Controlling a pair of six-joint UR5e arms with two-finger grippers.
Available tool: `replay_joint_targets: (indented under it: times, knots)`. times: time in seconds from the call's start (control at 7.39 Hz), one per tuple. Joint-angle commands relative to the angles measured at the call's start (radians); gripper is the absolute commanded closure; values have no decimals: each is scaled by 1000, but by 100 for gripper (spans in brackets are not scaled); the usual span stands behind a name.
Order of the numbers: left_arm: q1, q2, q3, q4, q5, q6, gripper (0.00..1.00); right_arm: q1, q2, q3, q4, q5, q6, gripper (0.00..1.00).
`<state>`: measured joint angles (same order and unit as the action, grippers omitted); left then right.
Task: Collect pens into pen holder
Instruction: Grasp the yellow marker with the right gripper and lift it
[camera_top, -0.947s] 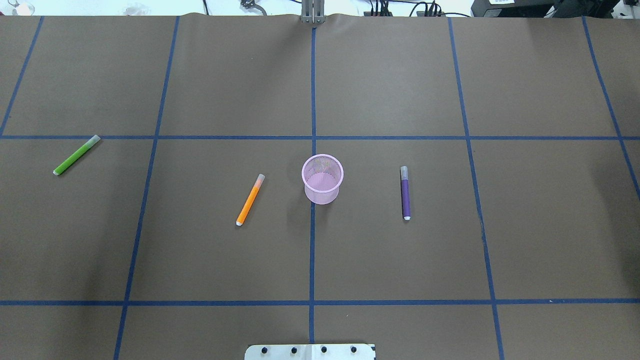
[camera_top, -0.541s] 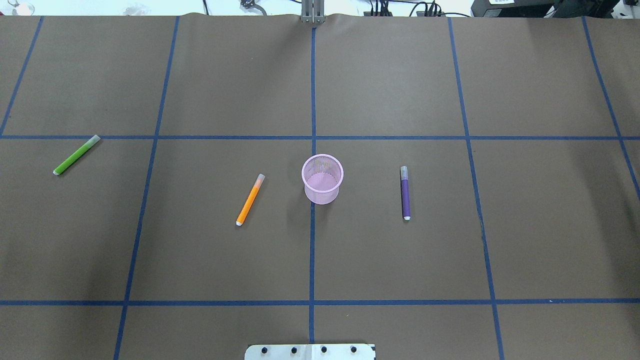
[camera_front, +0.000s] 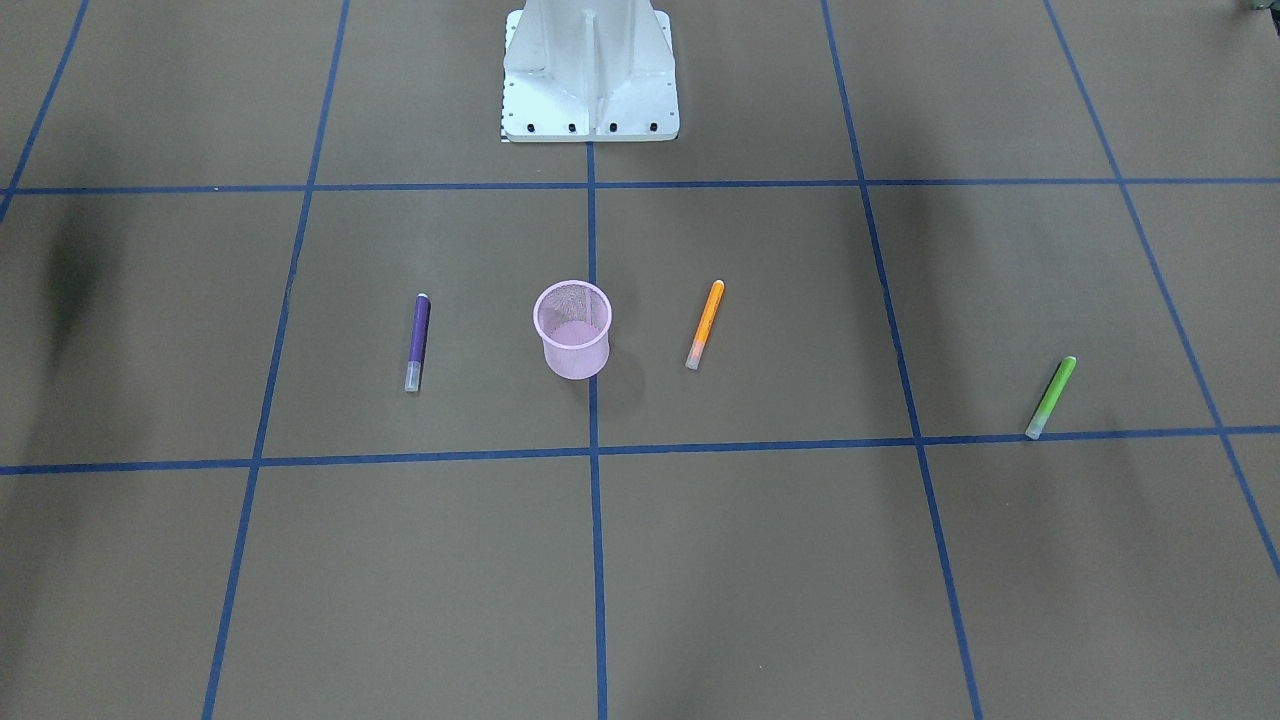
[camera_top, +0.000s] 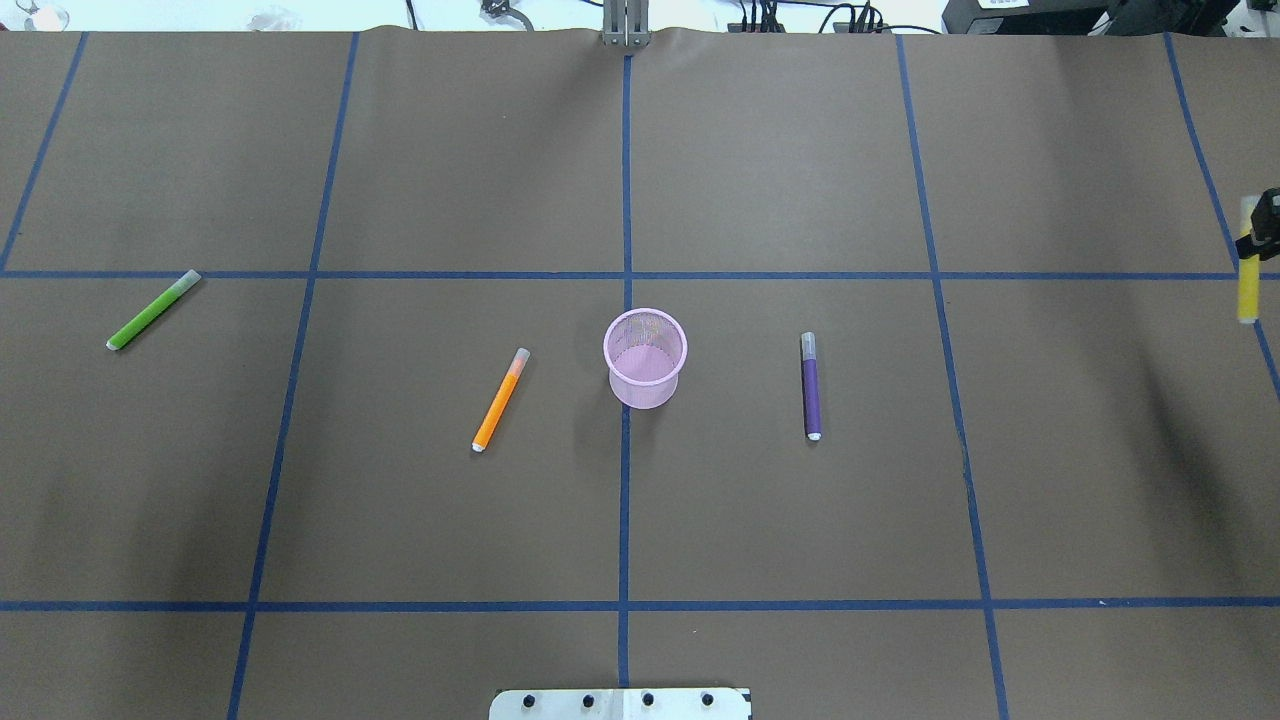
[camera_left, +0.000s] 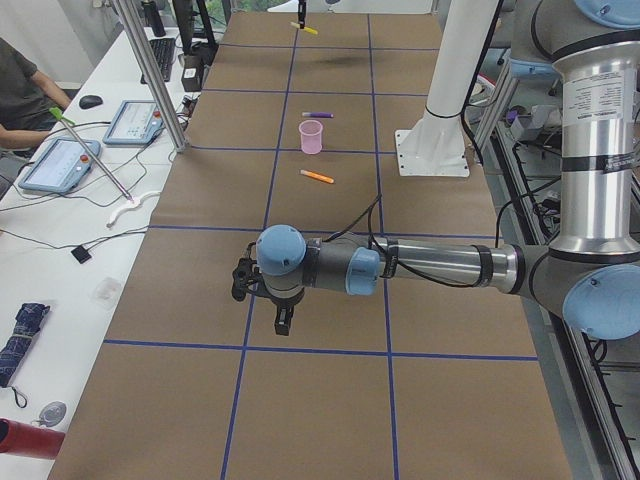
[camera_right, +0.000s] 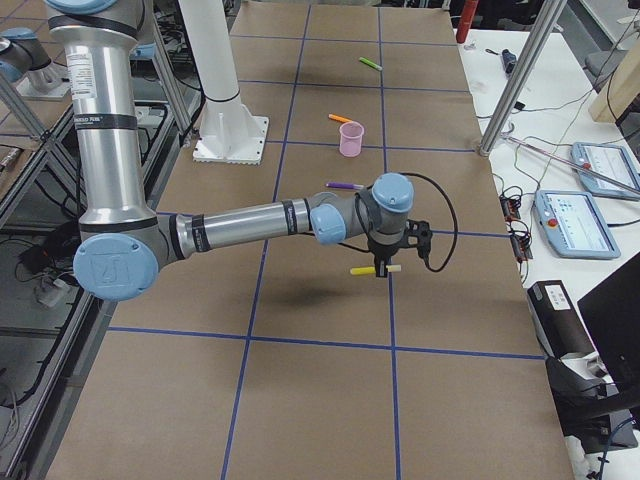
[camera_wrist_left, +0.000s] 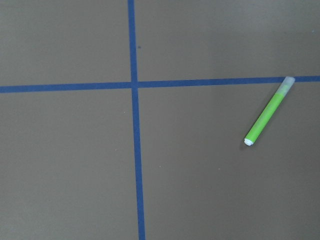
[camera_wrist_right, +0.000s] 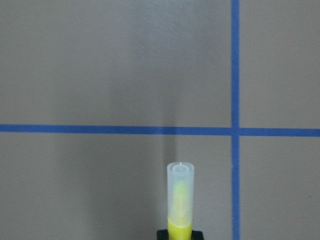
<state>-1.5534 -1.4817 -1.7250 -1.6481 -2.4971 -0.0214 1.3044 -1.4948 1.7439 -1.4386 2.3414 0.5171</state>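
The pink mesh pen holder (camera_top: 645, 358) stands upright at the table's middle. An orange pen (camera_top: 500, 400) lies to its left and a purple pen (camera_top: 811, 386) to its right. A green pen (camera_top: 153, 310) lies far left and shows in the left wrist view (camera_wrist_left: 268, 111). My right gripper (camera_top: 1262, 235) is at the overhead view's right edge, shut on a yellow pen (camera_top: 1248, 275) held above the table (camera_wrist_right: 180, 200). My left gripper (camera_left: 284, 325) shows only in the exterior left view, hovering over the table's near end; whether it is open or shut I cannot tell.
The robot's white base plate (camera_top: 620, 703) sits at the near edge. Blue tape lines grid the brown table cover (camera_top: 800, 150). Beside the table, a desk holds tablets (camera_left: 60, 165), and a person's arm (camera_left: 20, 95) rests there. A metal post (camera_left: 150, 70) stands at the table's edge.
The right gripper with the yellow pen has come into the overhead view at its right edge. The holder and the pens on the table have not moved.
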Motion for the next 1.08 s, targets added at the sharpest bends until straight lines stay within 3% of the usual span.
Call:
replay_joint_targets:
  times: [0.0,0.14,0.41,0.68,0.95]
  knots:
    - [18,-12,2,-16,-2,0,0,-156,51,168,97,-102,371,100]
    - [32,-18,4,-15,-2,0,0,-294,130,204,156,-238,648,100]
    - [39,-32,7,-13,-2,-2,0,-509,322,213,155,-507,921,100]
    - [39,-34,7,-12,-2,-2,0,-714,407,209,155,-856,946,100]
    - [39,-34,7,-12,-2,-2,0,-833,450,184,158,-1038,943,100]
